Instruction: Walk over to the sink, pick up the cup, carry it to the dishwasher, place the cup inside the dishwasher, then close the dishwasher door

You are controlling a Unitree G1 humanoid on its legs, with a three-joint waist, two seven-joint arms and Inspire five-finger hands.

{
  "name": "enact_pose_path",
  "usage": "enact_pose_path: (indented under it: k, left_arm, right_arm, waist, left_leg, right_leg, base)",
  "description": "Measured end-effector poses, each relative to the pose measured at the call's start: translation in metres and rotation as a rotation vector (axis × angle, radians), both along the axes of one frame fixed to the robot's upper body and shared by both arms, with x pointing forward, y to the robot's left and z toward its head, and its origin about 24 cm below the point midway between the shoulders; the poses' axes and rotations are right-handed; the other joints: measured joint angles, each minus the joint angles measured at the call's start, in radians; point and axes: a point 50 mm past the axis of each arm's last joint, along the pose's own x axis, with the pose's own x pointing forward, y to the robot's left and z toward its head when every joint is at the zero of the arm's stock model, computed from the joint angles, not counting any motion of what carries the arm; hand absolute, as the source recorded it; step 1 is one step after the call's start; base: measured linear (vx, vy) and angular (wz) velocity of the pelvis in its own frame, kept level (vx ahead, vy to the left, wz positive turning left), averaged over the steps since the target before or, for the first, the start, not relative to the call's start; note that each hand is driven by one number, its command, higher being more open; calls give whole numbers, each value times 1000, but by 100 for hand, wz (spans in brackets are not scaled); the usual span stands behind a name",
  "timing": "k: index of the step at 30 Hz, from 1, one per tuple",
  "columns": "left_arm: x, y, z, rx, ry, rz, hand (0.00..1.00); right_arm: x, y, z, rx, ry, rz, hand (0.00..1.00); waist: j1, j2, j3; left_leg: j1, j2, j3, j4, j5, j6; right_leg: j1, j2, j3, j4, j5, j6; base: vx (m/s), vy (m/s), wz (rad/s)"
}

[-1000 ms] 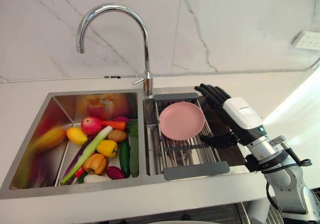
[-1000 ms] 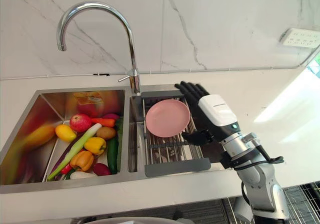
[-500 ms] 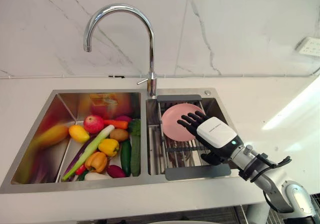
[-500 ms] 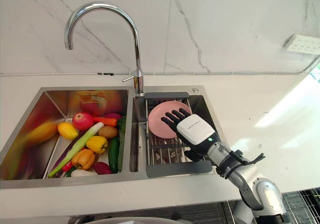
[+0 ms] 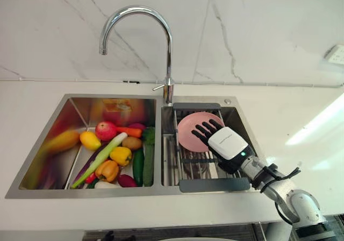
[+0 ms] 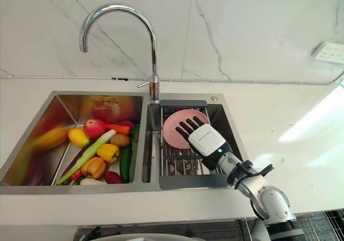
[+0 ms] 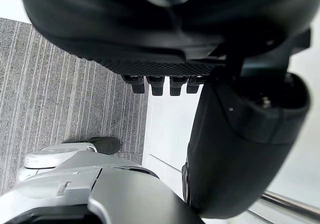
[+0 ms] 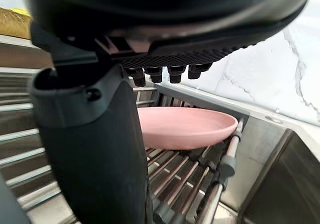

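A pink plate (image 5: 188, 125) lies tilted on the steel drying rack (image 5: 189, 168) that sits in the sink's right basin. My right hand (image 5: 228, 143) hovers low over the rack, open, its straight fingers reaching over the plate's near edge. In the right wrist view the plate (image 8: 185, 126) shows just past the fingertips (image 8: 160, 75), with the thumb (image 8: 95, 149) standing beside it and nothing held. My left hand (image 7: 165, 29) hangs over grey floor, open and empty.
The left basin (image 5: 64, 117) holds several vegetables and fruits, among them a red apple (image 5: 106, 130), a yellow pepper (image 5: 121, 156) and a cucumber (image 5: 148, 163). A tall chrome faucet (image 5: 169, 52) rises behind the divider. White counter (image 5: 290, 122) surrounds the sink; a marble wall stands behind.
My right hand has swung in from the rack's right side and dropped low over the rack, fingers now over the plate. The camera has shifted a little.
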Motion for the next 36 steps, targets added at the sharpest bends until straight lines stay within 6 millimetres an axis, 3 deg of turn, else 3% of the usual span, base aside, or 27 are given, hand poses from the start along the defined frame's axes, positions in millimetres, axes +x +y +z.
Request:
enact_pose_path:
  k: [6,7,19,36]
  left_arm:
    - [2,0,0,-3,3,1,100]
    - [2,0,0,-3,6,2,100]
    - [4,0,0,4,9,-11,100]
    - [6,4,2,35,-3,-20,100]
  right_arm:
    - [2,-2,-10,3,14,-26,100]
    - [3,-2,-11,6,13,-32,0]
    - [4,-3,-27,22,-102,-30,0]
    - [11,0,-24,51,-189,-15,0]
  waist:
    - [4,0,0]
    - [5,0,0]
    - [1,1,3]
    - [4,14,11]
  left_leg:
    - [-5,-1,-14,-1,5,0]
    - [-6,-2,-16,-1,6,0]
    - [-11,-4,-22,-22,28,0]
    - [-20,12,-20,-32,46,-17]
  right_leg:
    - [0,-2,-11,0,0,0]
    - [0,-2,-13,0,0,0]
    - [-9,-3,-23,-2,1,-1]
    - [-19,12,-24,-5,6,-13]
  base:
    - [-48,-16,6]
    - [-43,-12,8]
    - [-52,-12,2]
    - [-43,-15,-1]
